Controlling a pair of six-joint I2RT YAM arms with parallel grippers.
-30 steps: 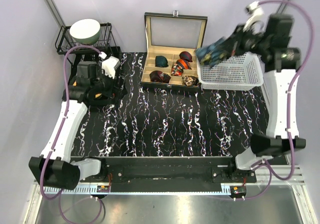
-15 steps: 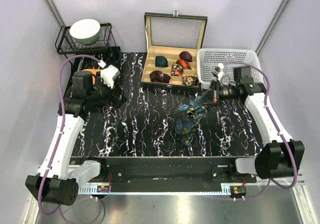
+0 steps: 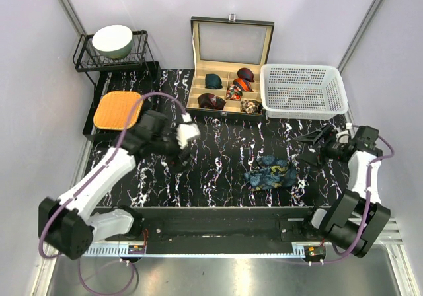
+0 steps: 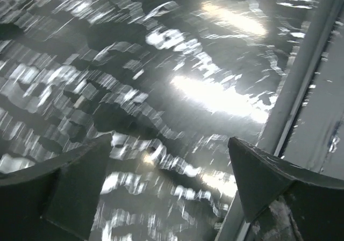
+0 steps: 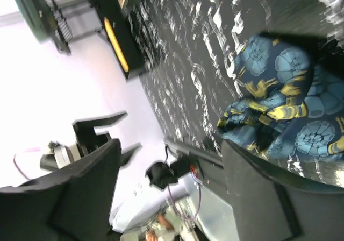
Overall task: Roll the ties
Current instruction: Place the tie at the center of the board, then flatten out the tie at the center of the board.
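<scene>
Heap of navy tie (image 3: pixel 271 176) lies just left of the spread, empty right claw (image 3: pixel 305 148), farther from the spread left claw (image 4: pixel 169 165).

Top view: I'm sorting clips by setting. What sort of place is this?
Likely a robot lab cell, not a home: left arm and right arm bolted at the table's near edge, plain walls closing it in, and staged props, a tie box and a basket.

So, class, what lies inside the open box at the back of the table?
The box holds coiled ties in its compartments: a green one, a maroon one, a red-orange one, others darker. Its front wall leaves the near row's floor in view around the ties.
</scene>
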